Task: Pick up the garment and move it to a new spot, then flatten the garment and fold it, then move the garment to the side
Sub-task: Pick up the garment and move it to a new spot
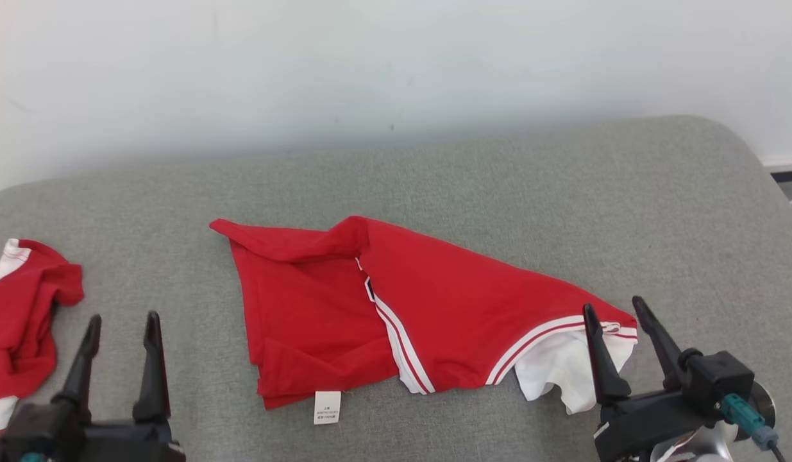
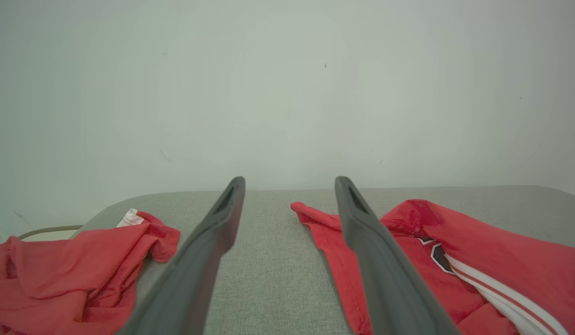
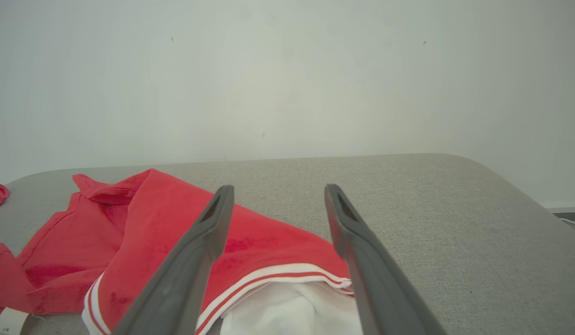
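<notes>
Red knit with white-striped trim, the garment (image 1: 383, 308) lies rumpled mid-cushion (image 1: 498, 179), a white care tag (image 1: 327, 407) at its near hem. The left gripper (image 1: 124, 316) stands well to its left, fingers spread, holding nothing. The right gripper (image 1: 613, 304) is equally wide and empty, at the white sleeve end.

Left wrist view: bare grey weave between the fingers, garment to the right, a second red garment (image 2: 68, 270) to the left.

Right wrist view: the striped cuff shows between the spread fingers; whether they touch it I cannot tell.
</notes>
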You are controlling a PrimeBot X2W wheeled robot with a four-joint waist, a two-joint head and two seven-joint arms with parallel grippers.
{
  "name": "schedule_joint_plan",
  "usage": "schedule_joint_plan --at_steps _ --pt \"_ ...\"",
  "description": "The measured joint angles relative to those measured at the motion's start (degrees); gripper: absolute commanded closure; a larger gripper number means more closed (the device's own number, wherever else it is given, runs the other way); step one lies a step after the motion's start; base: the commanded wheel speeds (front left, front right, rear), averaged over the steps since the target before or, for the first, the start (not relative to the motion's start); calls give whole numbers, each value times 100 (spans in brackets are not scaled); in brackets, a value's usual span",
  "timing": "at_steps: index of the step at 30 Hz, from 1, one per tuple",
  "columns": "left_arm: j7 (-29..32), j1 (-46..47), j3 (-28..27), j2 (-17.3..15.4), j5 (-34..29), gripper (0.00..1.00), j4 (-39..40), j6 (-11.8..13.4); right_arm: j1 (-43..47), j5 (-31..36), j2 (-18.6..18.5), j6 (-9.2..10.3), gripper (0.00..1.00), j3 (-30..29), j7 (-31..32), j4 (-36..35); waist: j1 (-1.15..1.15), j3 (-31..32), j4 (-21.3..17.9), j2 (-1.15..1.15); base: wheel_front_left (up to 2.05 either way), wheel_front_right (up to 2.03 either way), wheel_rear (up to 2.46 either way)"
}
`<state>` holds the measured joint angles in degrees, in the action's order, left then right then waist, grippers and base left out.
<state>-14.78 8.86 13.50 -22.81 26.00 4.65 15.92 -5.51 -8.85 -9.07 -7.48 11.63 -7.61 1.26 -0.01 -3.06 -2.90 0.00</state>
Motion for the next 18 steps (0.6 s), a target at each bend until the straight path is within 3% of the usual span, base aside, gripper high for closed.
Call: schedule_joint_plan --at_steps 6,18 --pt "0 -360 -9 53 -281 0 47 -77 209 15 12 0 0 97 107 -77 0 206 82 0 0 0 0" --pt "0 -578 144 175 -437 0 -69 38 575 87 29 0 0 89 304 -360 0 329 136 0 0 0 0"
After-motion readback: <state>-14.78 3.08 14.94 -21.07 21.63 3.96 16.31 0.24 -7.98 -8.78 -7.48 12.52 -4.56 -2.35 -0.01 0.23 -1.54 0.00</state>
